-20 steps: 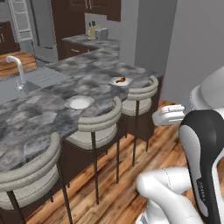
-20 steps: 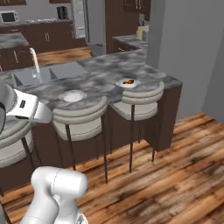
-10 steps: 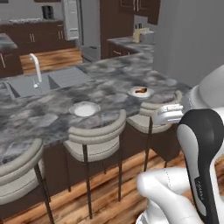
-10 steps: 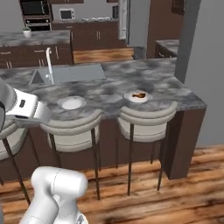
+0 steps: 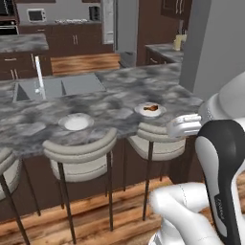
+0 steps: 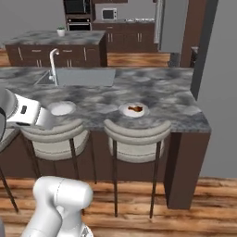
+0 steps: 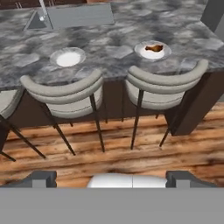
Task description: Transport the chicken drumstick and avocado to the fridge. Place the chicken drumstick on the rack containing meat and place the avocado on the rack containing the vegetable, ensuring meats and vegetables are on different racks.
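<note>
The chicken drumstick (image 5: pixel 151 108) (image 6: pixel 135 109) (image 7: pixel 153 48), a small orange-brown lump, lies on a white plate (image 5: pixel 143 112) (image 7: pixel 163 54) near the right end of the marble island counter (image 5: pixel 115 95). The avocado is out of view. My gripper (image 7: pixel 113 178) is open and empty, its dark fingertips (image 7: pixel 43 178) spread wide, held high over the wood floor in front of the stools and well short of the counter. The fridge (image 5: pixel 119 24) (image 6: pixel 171 25) stands pale grey far behind the island. Its racks are hidden.
An empty white plate (image 5: pixel 75 122) (image 7: pixel 67 57) sits left of the drumstick's plate. Three grey round-backed stools (image 5: pixel 81 153) (image 5: pixel 155 141) stand against the island's front. A sink (image 5: pixel 57 88) with a tap is set in the counter. A grey wall (image 5: pixel 215 48) rises at the right.
The whole picture has swung as the base moved: the island now faces the cameras more squarely and closer. The gripper has stayed open.
</note>
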Robot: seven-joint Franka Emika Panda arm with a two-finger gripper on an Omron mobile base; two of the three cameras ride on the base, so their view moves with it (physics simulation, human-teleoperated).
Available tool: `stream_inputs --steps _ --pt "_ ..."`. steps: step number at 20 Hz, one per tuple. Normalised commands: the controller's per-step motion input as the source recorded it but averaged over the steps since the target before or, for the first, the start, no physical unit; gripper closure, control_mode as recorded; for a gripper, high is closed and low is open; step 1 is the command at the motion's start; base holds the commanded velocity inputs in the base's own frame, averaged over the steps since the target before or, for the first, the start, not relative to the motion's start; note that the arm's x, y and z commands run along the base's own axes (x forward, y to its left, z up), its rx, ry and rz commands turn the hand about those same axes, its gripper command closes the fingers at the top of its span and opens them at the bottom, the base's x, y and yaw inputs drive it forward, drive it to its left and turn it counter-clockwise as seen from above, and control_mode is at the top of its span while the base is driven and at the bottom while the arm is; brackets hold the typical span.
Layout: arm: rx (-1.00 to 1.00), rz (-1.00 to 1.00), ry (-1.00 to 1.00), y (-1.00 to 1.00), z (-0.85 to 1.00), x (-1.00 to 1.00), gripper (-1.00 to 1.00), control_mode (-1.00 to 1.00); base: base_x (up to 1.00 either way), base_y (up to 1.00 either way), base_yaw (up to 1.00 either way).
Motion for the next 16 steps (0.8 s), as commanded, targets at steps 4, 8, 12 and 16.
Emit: stream_inputs --steps 4,8,12,16 --pt "0.0 0.0 0.0 0.0 0.0 0.0 -1.0 1.0 0.34 -1.0 0.32" --pt "0.0 0.0 0.0 0.0 0.0 0.0 -1.0 1.0 0.84 -0.77 0.26" --pt "0.0 0.0 0.0 0.0 0.0 0.0 -1.0 1.0 0.92 -0.21 0.18" --pt "0.0 0.0 0.0 0.0 0.0 0.0 -1.0 1.0 1.0 -0.04 0.11"
